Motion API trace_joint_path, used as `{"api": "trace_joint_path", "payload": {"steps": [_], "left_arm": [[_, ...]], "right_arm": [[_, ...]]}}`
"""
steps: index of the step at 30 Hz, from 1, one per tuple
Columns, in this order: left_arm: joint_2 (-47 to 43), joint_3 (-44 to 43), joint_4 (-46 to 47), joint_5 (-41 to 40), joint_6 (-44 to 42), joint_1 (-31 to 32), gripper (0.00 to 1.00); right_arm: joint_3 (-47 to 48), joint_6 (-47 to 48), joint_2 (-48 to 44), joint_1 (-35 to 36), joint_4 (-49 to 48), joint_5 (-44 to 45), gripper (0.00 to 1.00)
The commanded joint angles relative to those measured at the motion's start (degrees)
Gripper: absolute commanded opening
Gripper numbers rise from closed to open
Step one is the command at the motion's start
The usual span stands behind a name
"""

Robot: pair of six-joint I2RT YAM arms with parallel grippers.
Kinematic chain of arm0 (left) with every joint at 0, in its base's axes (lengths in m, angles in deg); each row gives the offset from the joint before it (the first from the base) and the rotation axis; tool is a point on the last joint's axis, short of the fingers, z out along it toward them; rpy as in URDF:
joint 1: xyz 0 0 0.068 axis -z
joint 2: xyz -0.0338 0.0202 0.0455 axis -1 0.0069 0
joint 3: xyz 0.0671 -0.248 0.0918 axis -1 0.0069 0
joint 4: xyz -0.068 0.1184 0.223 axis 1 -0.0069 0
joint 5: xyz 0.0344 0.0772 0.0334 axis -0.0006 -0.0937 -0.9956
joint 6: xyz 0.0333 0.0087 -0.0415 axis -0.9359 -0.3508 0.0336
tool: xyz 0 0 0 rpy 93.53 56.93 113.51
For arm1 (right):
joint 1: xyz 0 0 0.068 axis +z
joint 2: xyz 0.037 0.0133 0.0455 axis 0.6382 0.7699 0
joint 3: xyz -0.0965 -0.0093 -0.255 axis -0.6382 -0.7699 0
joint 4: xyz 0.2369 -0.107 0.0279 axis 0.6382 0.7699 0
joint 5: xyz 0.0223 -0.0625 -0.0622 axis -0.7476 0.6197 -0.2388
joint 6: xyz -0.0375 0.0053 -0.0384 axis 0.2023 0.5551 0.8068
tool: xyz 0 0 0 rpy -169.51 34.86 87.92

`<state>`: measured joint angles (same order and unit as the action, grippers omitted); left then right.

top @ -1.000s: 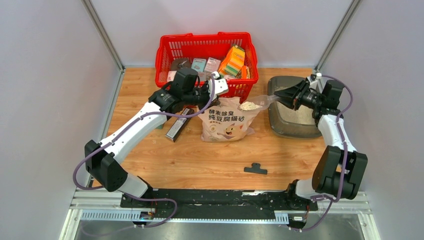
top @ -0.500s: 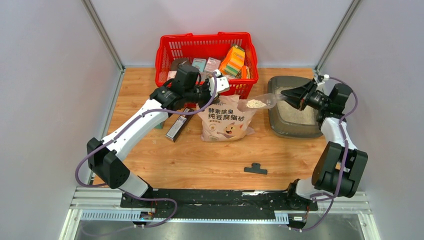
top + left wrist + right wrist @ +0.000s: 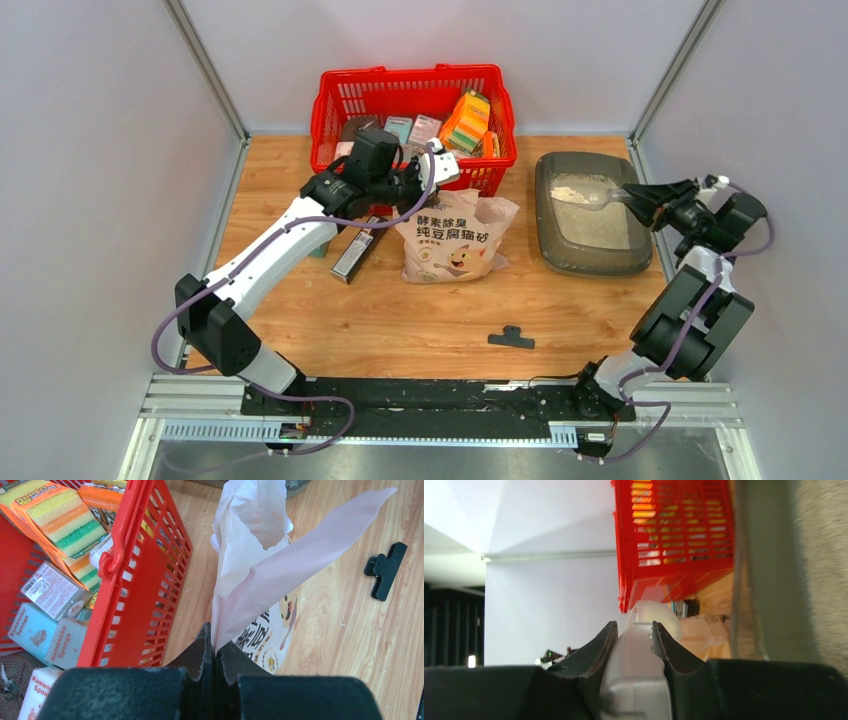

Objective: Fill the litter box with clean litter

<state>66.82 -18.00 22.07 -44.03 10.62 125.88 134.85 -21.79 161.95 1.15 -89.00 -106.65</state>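
Note:
The grey-brown litter box [image 3: 548, 235] lies at the right of the table, with pale clean litter [image 3: 572, 188] in its far-left part and across its floor [image 3: 824, 555]. My right gripper [image 3: 646, 198] is shut on the handle of a clear plastic scoop [image 3: 598, 196], whose bowl is over the box's far half. The wrist view shows the handle [image 3: 636, 680] clamped between the jaws of the right gripper [image 3: 634, 630]. My left gripper [image 3: 215, 647] is shut on the top flap of the pinkish litter bag [image 3: 260, 575], holding the bag [image 3: 455, 240] upright next to the red basket.
A red mesh basket [image 3: 330, 110] full of sponges and packets stands at the back centre. A black clip [image 3: 511, 338] lies on the wood in front of the bag. A dark flat packet [image 3: 355, 250] lies left of the bag. Walls close in both sides.
My right gripper carried the litter-filled scoop rightward from above the bag's mouth to over the litter box. The left arm and the bag stayed put.

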Motion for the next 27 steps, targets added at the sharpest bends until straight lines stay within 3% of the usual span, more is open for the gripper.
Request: {"api": "trace_joint_path", "payload": {"steps": [1, 5, 11, 18, 24, 27], "left_arm": [[-1.5, -4.2, 4.3, 0.8, -1.2, -0.4, 0.00], [-1.8, -4.0, 3.6, 0.5, -1.6, -0.3, 0.00], [-2.8, -2.7, 3.2, 0.0, -1.8, -0.4, 0.00], [-3.4, -1.7, 3.0, 0.1, -2.2, -0.3, 0.00], [-3.8, -0.9, 3.5, 0.7, -1.7, -0.4, 0.00], [-4.3, -0.1, 3.9, 1.2, -1.2, -0.3, 0.00]], "right_arm": [[1.3, 3.2, 2.9, -6.2, -3.2, 4.1, 0.00], [3.2, 15.2, 2.2, -8.3, 8.2, 12.1, 0.00], [4.4, 29.5, -3.3, -6.1, 17.5, 28.3, 0.00], [6.2, 39.7, -6.0, 1.2, 19.8, 45.2, 0.00], [11.8, 42.8, -3.3, 10.3, 18.4, 54.0, 0.00], [15.7, 48.6, -2.5, 13.4, 19.5, 58.5, 0.00]]}}
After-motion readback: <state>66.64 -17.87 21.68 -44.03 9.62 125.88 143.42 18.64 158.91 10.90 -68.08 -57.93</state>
